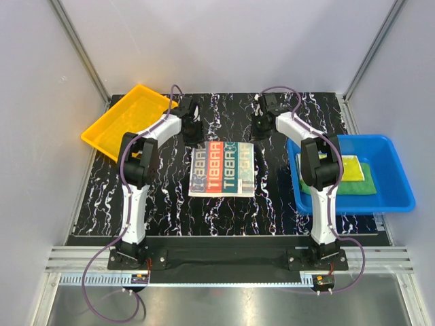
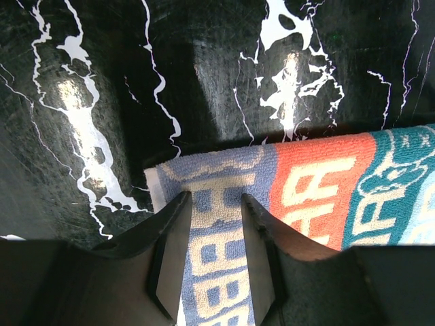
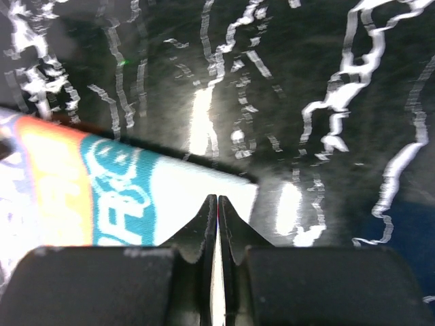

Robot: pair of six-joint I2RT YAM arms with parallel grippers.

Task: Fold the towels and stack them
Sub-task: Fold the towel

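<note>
Top view: you have 3 towels. 1 printed towel (image 1: 223, 168) lies at centre of table (image 1: 272, 204). 1 yellow towel (image 1: 351, 166) and 1 green towel (image 1: 360, 185) sit in blue bin (image 1: 397, 197) at 3 o'clock. 1 yellow tray (image 1: 129, 122) at 10 o'clock. 2 grippers sit at printed towel's far edge: left gripper (image 1: 193, 129), right gripper (image 1: 260, 125).
Left wrist: narrow gap, fingers straddle towel corner.
Right wrist: fingers pressed together at towel corner; can't tell if cloth is pinched.

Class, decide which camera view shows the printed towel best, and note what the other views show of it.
Top external: the whole printed towel lies flat on the table. Left wrist shows only one corner with letters; right wrist shows only a blurred corner.
</note>
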